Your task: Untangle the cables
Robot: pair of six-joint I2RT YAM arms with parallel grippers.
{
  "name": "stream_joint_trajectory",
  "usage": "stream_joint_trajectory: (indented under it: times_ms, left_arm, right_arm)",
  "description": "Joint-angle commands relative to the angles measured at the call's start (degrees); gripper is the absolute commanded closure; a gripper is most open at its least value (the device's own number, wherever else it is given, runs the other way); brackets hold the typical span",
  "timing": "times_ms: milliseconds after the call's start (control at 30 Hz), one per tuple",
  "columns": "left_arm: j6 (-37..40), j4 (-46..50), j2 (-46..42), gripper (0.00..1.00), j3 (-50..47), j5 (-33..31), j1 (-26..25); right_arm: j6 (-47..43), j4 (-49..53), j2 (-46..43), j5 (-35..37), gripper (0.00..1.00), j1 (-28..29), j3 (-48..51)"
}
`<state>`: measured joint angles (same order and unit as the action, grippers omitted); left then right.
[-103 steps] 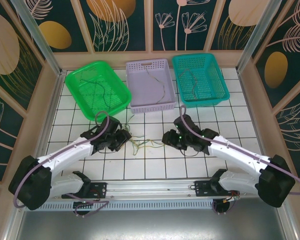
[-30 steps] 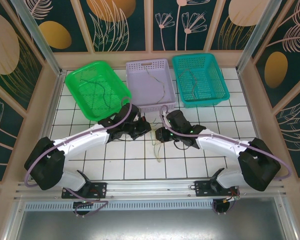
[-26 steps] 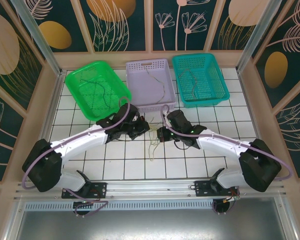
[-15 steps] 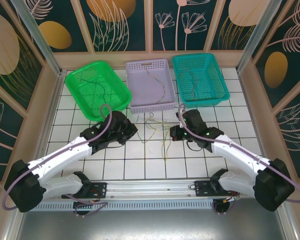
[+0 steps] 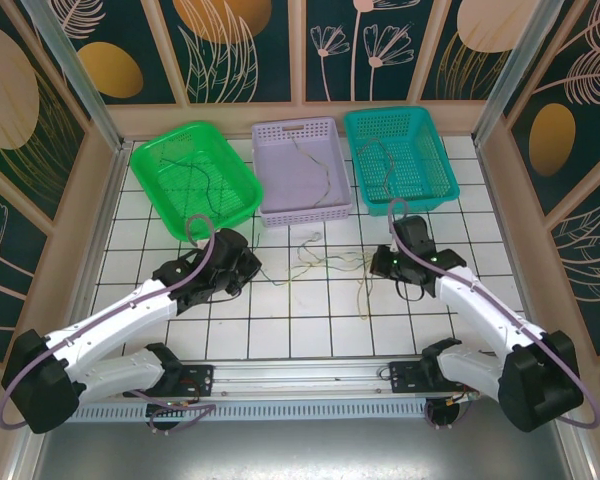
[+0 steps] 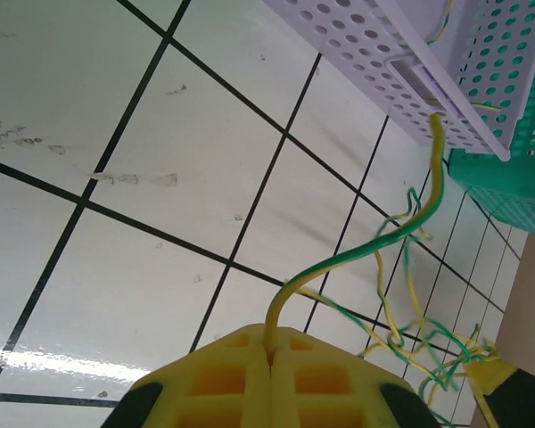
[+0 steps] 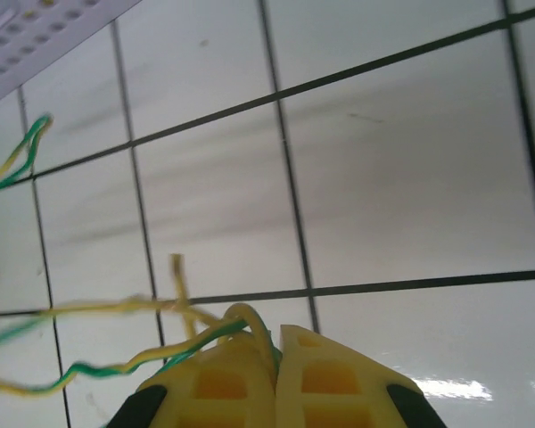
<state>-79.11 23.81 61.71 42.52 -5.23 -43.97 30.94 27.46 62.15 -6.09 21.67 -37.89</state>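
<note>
My work cell: a white tabletop (image 5: 280, 325) ruled in black grid lines; dark floral wall panels (image 5: 245, 50) enclose it from 9 through 12 to 3 o'clock; an aluminium rail (image 5: 300, 371) lies at 6 o'clock.

You got an evenly bright top view, lit from above, with only faint soft shadows on the worktop (image 5: 310, 325). Both wrist views had white glare streaks on its glossy surface near the bottom edge. On the right wrist, the cables (image 7: 80, 312) looked soft up close.
</note>
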Motion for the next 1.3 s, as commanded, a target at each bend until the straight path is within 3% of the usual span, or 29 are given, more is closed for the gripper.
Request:
stream_joint_trajectory:
  times_ms: [0,333,633,900,933,1000,1067,1267]
  left_arm:
    - [2.4,7.4,-1.9,1.00,1.0,-4.2,0.0]
    - [6.4,16.9,-4.8,1.00,4.2,-9.0,-0.1]
    - [11.4,11.7,-4.2,1.00,4.5,-5.4,-0.1]
    - [12.2,1.4,2.2,1.00,3.4,3.1,0.0]
    - [11.7,-0.3,3.1,0.99,3.0,3.6,-0.1]
    - [10.6,-2.6,4.8,0.77,2.6,4.3,-0.1]
    - [10.5,-4.6,6.5,0.65,2.8,4.8,0.0]
    - [12.6,-5.5,8.9,0.44,6.3,4.1,0.0]
  right_arm:
    - [3.5,4.3,1.2,8.3,1.00,-2.8,-2.2]
    - [2.9,2.0,1.8,8.5,1.00,-13.3,-1.0]
    - [1.8,-0.3,3.1,7.2,1.00,-15.3,-0.5]
    - [2.4,-4.6,-1.1,-2.4,1.00,-14.5,-1.5]
    - [2.2,-5.2,-2.5,-3.3,1.00,-14.1,-1.5]
    - [1.4,-5.3,-4.5,-3.7,1.00,-13.1,-1.7]
    - [0.1,-5.7,-6.6,-4.0,1.00,-11.8,-1.7]
    - [-2.5,-10.3,-12.7,-9.3,1.00,-9.5,-1.2]
